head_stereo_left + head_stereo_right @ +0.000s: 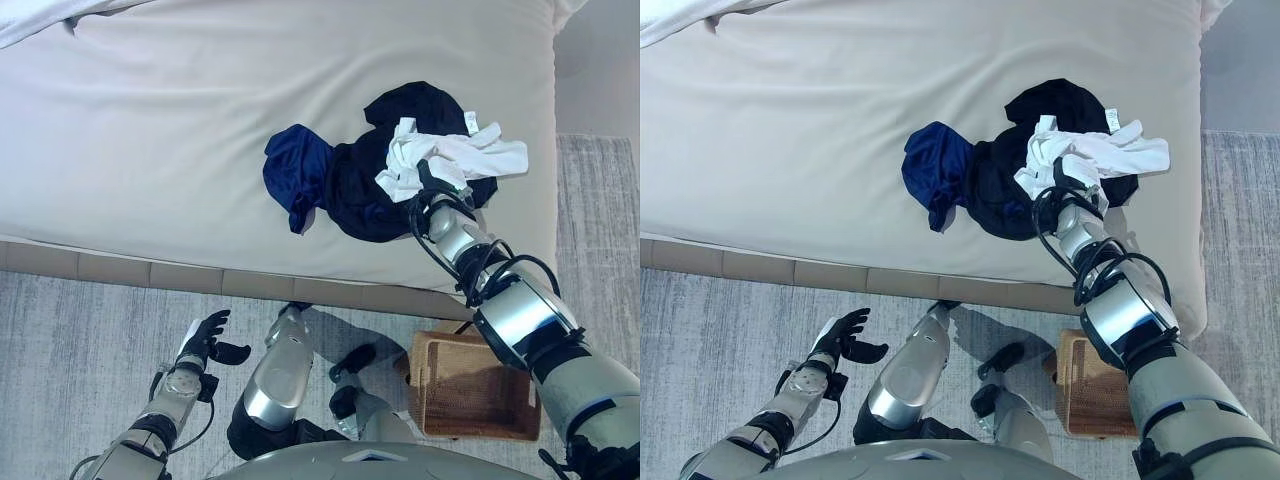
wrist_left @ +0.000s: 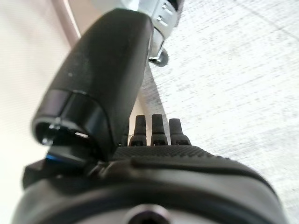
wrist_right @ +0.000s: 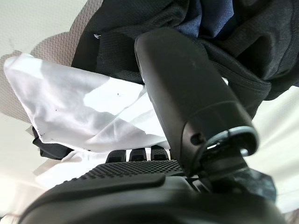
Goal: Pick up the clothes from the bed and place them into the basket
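Basket [image 1: 478, 392] holds no clothes yet; all clothes remain on bed [image 1: 180, 150]. Right hand [image 1: 437, 183] fingers spread at white garment [image 1: 470, 155]; left hand [image 1: 205, 338] released, idle.

White cloth [image 1: 455, 155], black garment [image 1: 400, 190], navy garment [image 1: 297, 172], beige bed [image 1: 180, 130].

Bed [image 1: 150, 150] left of clothes pile [image 1: 380, 170] bare; basket [image 1: 470, 390] open-topped, right arm above it.

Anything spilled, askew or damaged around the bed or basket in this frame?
Nothing stands out. The white garment, black garment and navy garment lie heaped on the beige bed; the brown wicker basket sits upright on the floor.
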